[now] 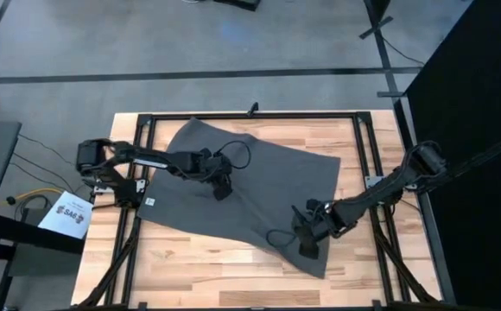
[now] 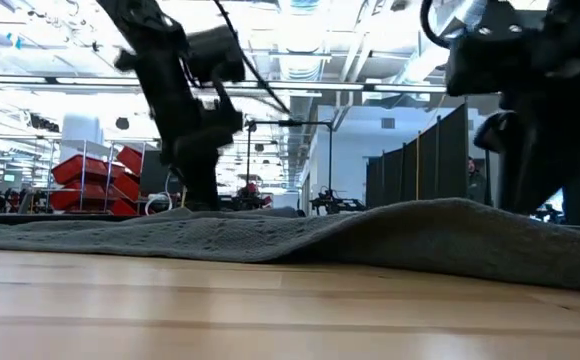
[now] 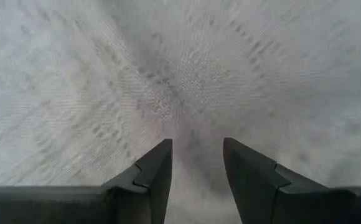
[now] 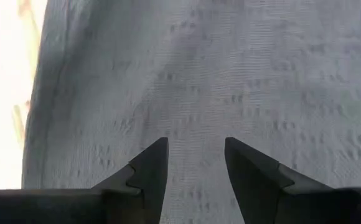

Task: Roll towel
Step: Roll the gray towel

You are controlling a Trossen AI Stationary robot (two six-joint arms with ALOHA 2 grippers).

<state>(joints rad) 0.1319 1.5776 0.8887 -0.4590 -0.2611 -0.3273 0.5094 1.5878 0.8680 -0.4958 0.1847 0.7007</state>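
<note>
The dark grey towel [image 1: 250, 186] lies spread out on the wooden table [image 1: 199, 272], turned askew, with a small white tag [image 1: 149, 201] at its left edge. In the low view, the towel [image 2: 390, 235] bulges up a little on the right. My left gripper [image 1: 222, 186] is open and points down over the towel's left middle; its wrist view shows only cloth [image 3: 187, 74]. My right gripper [image 1: 307, 239] is open and points down over the towel's near right part, close to an edge [image 4: 40, 112]. My left gripper points down at the towel's flat face [image 3: 196, 134] with both fingers apart and no cloth between them; whether the tips touch the cloth, I cannot tell. My right gripper stands the same way over the flat cloth [image 4: 196, 149]; touch cannot be told.
Black frame rails [image 1: 138, 173] run along the table's left, right and far sides. A white paper sheet [image 1: 72, 214] lies off the left side. A dark partition [image 1: 475, 104] stands at the right. Bare wood shows along the near edge.
</note>
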